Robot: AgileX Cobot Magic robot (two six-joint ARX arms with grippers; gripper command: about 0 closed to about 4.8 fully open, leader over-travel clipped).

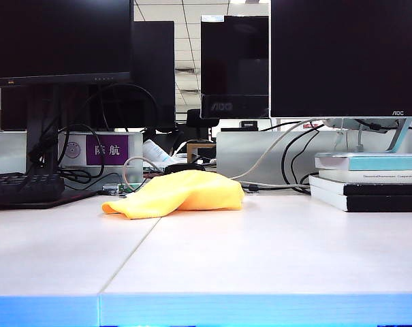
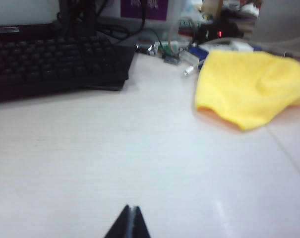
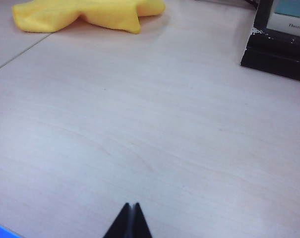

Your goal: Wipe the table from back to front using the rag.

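The yellow rag (image 1: pixel 178 193) lies crumpled on the off-white table (image 1: pixel 260 252), towards the back near the middle. It also shows in the left wrist view as the rag (image 2: pixel 251 89) and in the right wrist view as the rag (image 3: pixel 90 14). My left gripper (image 2: pixel 130 208) is shut and empty above bare table, well short of the rag. My right gripper (image 3: pixel 130 205) is shut and empty too, over bare table far from the rag. Neither arm shows in the exterior view.
A black keyboard (image 1: pixel 22 189) sits at the back left, also seen as the keyboard (image 2: pixel 55 64). A stack of books (image 1: pixel 369 180) stands at the back right. Monitors, cables and a small box (image 1: pixel 100 151) line the back. A seam (image 1: pixel 131 252) crosses the table; its front edge (image 1: pixel 260 310) is light blue.
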